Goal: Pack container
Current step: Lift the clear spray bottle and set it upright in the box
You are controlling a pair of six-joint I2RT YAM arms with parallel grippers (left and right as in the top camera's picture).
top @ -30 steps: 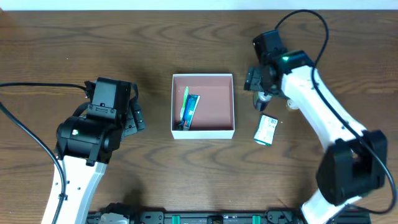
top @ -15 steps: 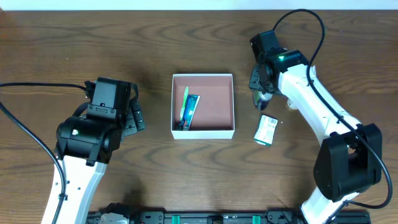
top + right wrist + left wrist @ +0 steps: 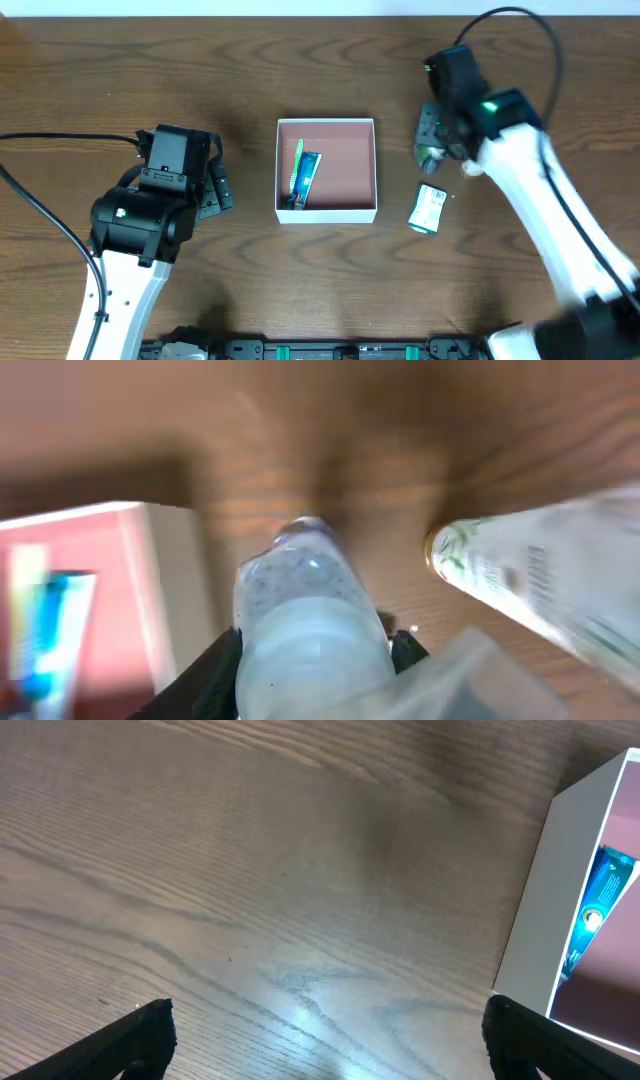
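Note:
The container (image 3: 350, 160) is a square white-walled box with a pink-brown inside, at the table's middle. A blue-and-green tube (image 3: 304, 178) lies in its left half. My right gripper (image 3: 431, 154) is to the right of the container, shut on a small frosted clear bottle (image 3: 310, 630). The container's right wall (image 3: 165, 580) shows in the right wrist view, left of the bottle. My left gripper (image 3: 330, 1050) is open and empty over bare wood, left of the container's wall (image 3: 535, 910).
A small green-and-white carton (image 3: 428, 208) lies on the table right of the container's front corner, just below my right gripper; it also shows in the right wrist view (image 3: 545, 575). The tube shows in the left wrist view (image 3: 595, 915).
My right gripper with the bottle has shifted a little to the right, away from the container, and the arm has swung outward. The left arm has not moved.

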